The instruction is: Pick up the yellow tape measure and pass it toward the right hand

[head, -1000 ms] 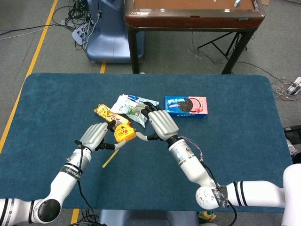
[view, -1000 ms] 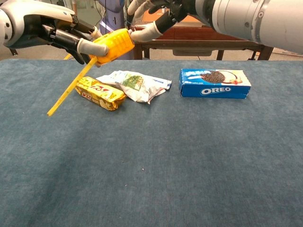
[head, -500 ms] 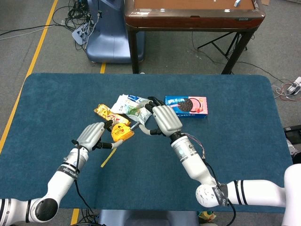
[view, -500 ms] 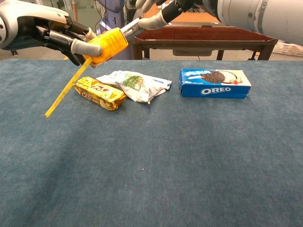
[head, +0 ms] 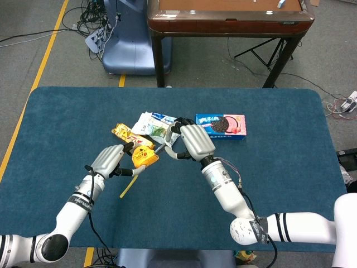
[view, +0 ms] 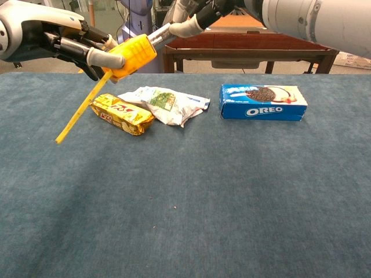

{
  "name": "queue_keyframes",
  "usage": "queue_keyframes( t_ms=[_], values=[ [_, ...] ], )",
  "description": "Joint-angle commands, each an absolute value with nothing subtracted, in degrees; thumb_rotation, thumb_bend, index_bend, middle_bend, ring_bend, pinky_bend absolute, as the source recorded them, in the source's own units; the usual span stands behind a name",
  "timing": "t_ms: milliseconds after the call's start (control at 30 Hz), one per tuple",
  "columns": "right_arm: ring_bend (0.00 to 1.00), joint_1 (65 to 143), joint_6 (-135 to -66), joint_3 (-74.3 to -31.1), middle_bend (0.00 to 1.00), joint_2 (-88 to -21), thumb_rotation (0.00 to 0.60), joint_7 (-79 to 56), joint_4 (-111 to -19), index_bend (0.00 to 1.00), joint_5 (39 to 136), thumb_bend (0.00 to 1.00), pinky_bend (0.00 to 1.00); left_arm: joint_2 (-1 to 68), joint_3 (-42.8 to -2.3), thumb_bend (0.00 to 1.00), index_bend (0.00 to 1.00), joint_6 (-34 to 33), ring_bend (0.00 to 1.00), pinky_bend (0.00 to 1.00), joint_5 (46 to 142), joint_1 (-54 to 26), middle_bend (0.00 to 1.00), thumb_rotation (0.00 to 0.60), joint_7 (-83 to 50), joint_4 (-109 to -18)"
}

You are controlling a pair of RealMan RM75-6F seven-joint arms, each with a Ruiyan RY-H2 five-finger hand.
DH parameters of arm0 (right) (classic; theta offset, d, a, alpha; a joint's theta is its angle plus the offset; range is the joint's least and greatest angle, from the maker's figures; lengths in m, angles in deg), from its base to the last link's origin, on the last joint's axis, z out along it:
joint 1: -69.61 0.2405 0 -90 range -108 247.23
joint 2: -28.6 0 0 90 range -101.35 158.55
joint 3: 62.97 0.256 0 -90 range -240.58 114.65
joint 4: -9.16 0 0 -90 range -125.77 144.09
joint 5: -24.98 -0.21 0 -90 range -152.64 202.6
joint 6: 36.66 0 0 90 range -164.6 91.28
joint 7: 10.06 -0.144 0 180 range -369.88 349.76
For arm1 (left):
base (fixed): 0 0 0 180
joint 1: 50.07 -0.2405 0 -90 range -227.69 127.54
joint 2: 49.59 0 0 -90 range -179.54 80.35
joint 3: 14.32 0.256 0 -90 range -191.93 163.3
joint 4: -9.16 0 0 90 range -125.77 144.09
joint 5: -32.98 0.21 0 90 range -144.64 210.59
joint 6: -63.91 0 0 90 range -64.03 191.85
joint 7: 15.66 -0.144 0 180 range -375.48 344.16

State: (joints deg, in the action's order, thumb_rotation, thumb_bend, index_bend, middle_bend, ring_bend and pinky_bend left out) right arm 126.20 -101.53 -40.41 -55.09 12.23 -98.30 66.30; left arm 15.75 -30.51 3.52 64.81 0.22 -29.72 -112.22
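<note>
Covering the bench [head: 67, 111] is a dark teal, felt-like cloth with rounded corners, and it sits on a grey floor crossed by a yellow line [head: 39, 72]. Beyond its far edge stand a brown wooden table [head: 228, 17] on dark legs, a blue-grey machine base [head: 134, 50] and a tangle of black cables [head: 92, 17].

Raised above the cloth at centre left, the yellow tape measure [head: 144, 157] is clamped in the left hand [head: 111, 161], thumb and fingers wrapped around its case. A length of yellow strap [view: 81, 113] hangs out and slants down to the left, its tip clear of the surface in the chest view. The right hand [head: 192, 142] is just beside the case with its fingers closing around the grey metal tube that sticks out of it.

Lying on the cloth behind the hands are a yellow snack packet [view: 122, 113], a crumpled white and green wrapper [view: 168, 103] touching it, and, set apart to the right, a blue Oreo box [view: 262, 102].
</note>
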Motion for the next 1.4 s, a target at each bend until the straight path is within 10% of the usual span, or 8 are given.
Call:
queue_keyframes(
  t_ms=[33,400,1400],
  values=[
    [0.20,126.28,-101.45,-40.41,0.38,-55.12,0.600,12.22,-98.40,0.54,66.21,0.48,0.18,15.60,-30.47,0.25,0.40,3.65,0.32,0.22,64.93,0.17,0.42,0.504,-29.50,-112.11],
    [0.22,125.81,-101.24,-40.34,0.40,-54.54,0.600,10.89,-98.88,0.56,66.95,0.66,0.18,15.14,-30.00,0.25,0.40,4.55,0.32,0.22,65.50,-0.28,0.42,0.504,-28.21,-111.17],
    [0.22,117.53,-100.76,-43.27,0.40,-41.50,0.600,5.30,-102.86,0.57,74.25,0.75,0.18,16.56,-23.22,0.25,0.40,13.98,0.33,0.23,73.27,-7.52,0.42,0.515,-18.03,-99.16]
  ],
)
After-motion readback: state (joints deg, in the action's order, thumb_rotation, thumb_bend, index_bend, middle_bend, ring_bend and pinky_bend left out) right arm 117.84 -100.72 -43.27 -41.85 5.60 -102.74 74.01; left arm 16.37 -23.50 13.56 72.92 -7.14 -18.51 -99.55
